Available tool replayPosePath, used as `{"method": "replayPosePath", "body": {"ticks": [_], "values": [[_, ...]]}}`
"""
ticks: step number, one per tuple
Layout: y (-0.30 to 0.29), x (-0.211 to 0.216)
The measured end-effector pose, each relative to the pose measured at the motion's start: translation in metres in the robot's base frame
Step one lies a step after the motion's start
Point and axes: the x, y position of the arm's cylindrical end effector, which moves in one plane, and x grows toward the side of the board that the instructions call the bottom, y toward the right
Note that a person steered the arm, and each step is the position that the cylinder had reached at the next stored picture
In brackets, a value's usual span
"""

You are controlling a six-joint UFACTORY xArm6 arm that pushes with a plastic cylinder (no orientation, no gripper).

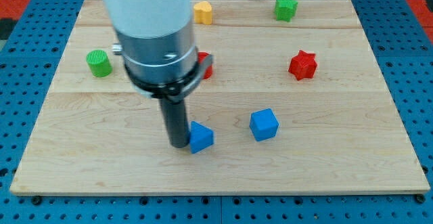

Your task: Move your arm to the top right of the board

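My tip [178,143] rests on the wooden board [325,156] at the lower middle-left, touching the left side of a blue triangular block [201,137]. A blue cube [264,124] lies to the right of it. A red star block [302,65] sits at the right middle. A green star block [285,8] sits near the top right. A yellow block [203,12] is at the top middle. A green cylinder [99,63] is at the left. A red block [205,64] is partly hidden behind my arm.
The white and grey arm body [154,34] covers the upper left-middle of the board. A blue perforated table [20,116] surrounds the board on all sides.
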Motion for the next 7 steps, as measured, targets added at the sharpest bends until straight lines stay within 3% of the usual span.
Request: {"method": "replayPosePath", "body": {"ticks": [2,3,4,5,7], "values": [[0.070,-0.025],[0.053,-0.030],[0.025,-0.069],[0.079,-0.118],[0.076,-0.199]]}}
